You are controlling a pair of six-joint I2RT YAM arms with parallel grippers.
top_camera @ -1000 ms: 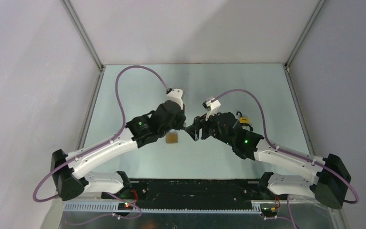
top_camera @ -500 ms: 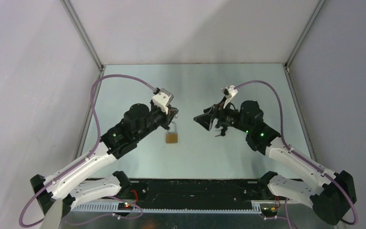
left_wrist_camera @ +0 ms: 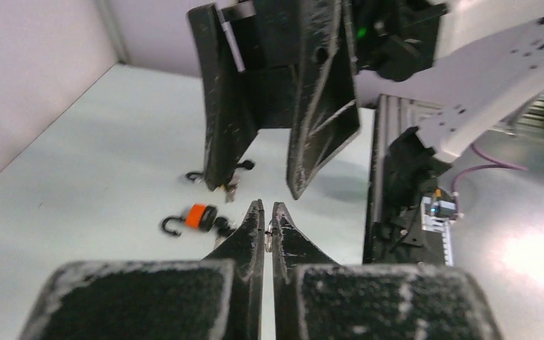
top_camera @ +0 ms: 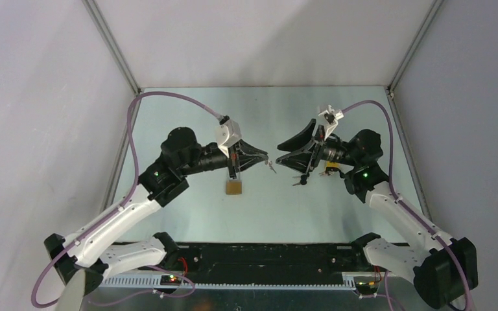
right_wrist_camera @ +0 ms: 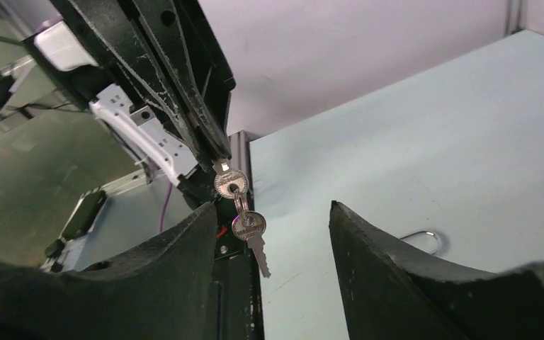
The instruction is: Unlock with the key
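I hold the key (right_wrist_camera: 225, 183) aloft, the padlock (top_camera: 234, 187) on the counter (top_camera: 188, 116)
Nearest me, the brass padlock lies just near of my left fingers (top_camera: 249, 154), clamped on the key; a second key (right_wrist_camera: 253, 230) dangles blade-down just left of my open, empty right fingers (right_wrist_camera: 177, 269).

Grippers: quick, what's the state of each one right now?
Left gripper: jaws closed, pinching the key.
Right gripper: jaws open, holding nothing.
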